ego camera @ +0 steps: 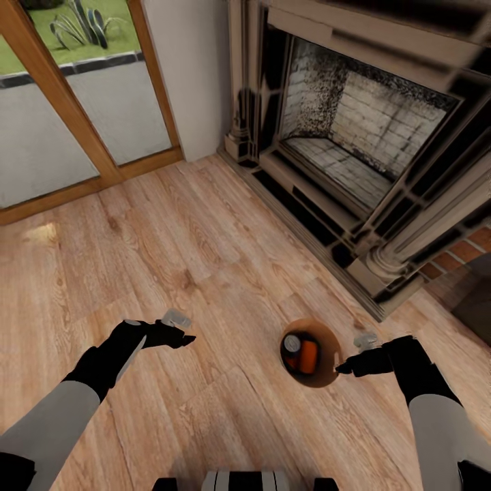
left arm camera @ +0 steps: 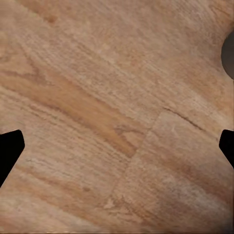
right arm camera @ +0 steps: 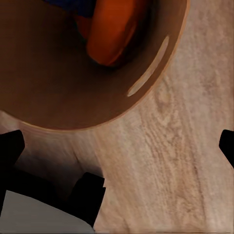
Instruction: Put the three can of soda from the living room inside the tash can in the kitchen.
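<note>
Left gripper (ego camera: 179, 335): my fingers spread wide over bare wood floor (ego camera: 204, 232).
Bin (ego camera: 326, 379): on the floor before the fireplace (ego camera: 354, 136), orange can (ego camera: 308, 356) inside.
Right gripper (ego camera: 351, 365): open, one tip near the bin's rim.

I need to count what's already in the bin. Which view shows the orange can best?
The head view: the orange can lies whole inside the trash can beside a silver-topped can. The right wrist view shows part of it, cropped. The left wrist view shows wood floor.
</note>
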Available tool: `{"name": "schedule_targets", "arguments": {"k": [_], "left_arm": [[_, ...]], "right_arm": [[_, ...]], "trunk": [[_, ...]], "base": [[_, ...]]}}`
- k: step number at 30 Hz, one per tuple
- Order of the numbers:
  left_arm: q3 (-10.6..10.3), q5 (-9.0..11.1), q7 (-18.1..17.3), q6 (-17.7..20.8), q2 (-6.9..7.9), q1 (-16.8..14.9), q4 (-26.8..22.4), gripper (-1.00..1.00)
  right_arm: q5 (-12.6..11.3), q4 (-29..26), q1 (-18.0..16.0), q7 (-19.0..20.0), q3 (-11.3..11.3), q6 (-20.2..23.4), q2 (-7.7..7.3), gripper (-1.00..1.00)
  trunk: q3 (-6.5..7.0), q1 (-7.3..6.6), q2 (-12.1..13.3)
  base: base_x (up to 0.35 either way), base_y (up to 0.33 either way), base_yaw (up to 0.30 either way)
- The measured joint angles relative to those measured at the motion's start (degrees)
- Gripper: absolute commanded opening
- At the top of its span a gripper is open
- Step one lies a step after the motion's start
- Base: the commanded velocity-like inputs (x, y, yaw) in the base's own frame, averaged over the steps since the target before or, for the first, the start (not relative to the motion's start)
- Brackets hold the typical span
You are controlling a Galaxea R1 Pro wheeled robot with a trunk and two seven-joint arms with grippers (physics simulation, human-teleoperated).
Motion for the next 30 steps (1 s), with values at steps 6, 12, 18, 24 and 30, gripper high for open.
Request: {"name": "schedule_targets", "arguments": {"k": [6,12,18,24,30], "left_arm": [[0.2,-0.1,2.1,-2.6,-0.14,3.5,1.4,1.0],[1.3,0.2,6.4,-4.7,-0.04,6.2,5.4,1.0],[7.3,0.2,10.6,-9.8,0.46,7.6,15.6,1.0],[10.1,0.3,14.6,-17.4,0.87,8.2,25.8,1.0],[10.8,0.3,18.7,-25.4,1.33,12.1,32.9,1.0]], "right_arm": [[0.0,-0.1,3.0,-2.1,-0.5,-5.0,-0.01,1.0],[-0.1,0.0,6.7,-5.2,-0.7,-8.4,0.09,1.0],[-3.3,0.5,9.8,-6.1,-1.7,-11.9,0.05,1.0],[-6.2,1.5,14.1,-6.3,-2.5,-17.4,-0.05,1.0],[-6.8,6.6,17.5,-8.2,-7.0,-25.4,-0.16,1.0]], "trunk": [[1.08,-1.32,2.4],[2.15,-2.64,4.8],[3.23,-3.95,7.2],[4.31,-5.27,9.6],[5.38,-6.59,12.0]], "base": [[0.0,0.0,0.0],[0.0,0.0,0.0],[0.0,0.0,0.0],[0.0,0.0,0.0],[0.0,0.0,0.0]]}}
